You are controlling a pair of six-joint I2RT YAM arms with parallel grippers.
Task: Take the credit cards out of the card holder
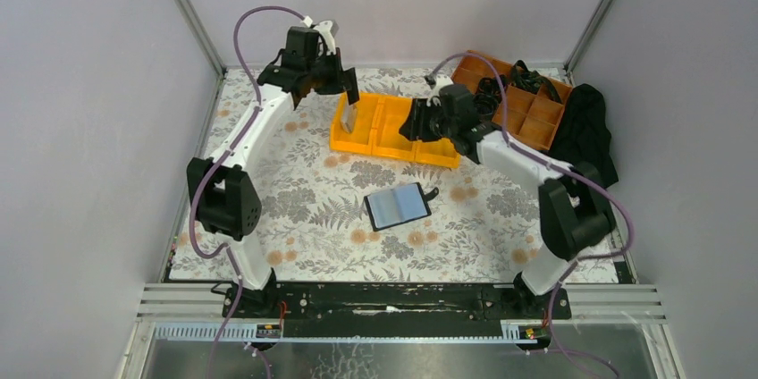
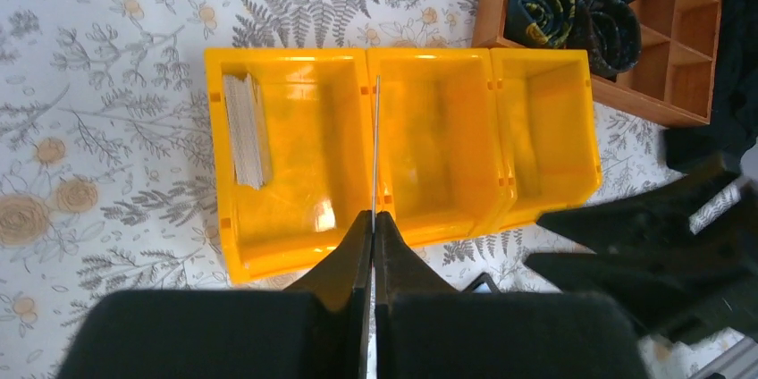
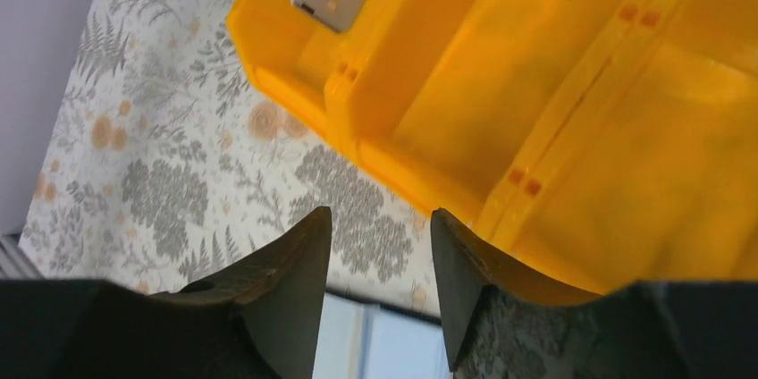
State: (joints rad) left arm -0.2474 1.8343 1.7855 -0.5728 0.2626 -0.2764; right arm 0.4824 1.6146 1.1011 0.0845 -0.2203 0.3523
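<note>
Left fingers (image 2: 374, 223) are pinched tight on one credit card (image 2: 376, 147). It shows edge-on as a thin line, held by its near end. It hangs over the yellow bin (image 2: 295, 54), about above the wall between the left and middle compartments. A stack of cards (image 2: 246, 129) stands on edge against the left wall of the left compartment. Middle and right compartments look bare.

Right fingers (image 3: 377, 227) are parted to a moderate gap and hold nothing. They hover over the bin, touching nothing I can see.

The card holder (image 1: 398, 206) lies open and flat on the worktop (image 1: 295, 209), near of the bin and well apart from it. Its pale sleeves face up. I cannot tell whether any cards are left inside.

Handling, as a judgement: the cards are light, thin, stiff and slick, so they should be pinched across the flat faces at an exposed end, as the left is doing. A loose pinch could let a card twist or slip. The holder looks soft and light and would likely lift with a card unless pinned down. The plastic sleeves may cling.
</note>
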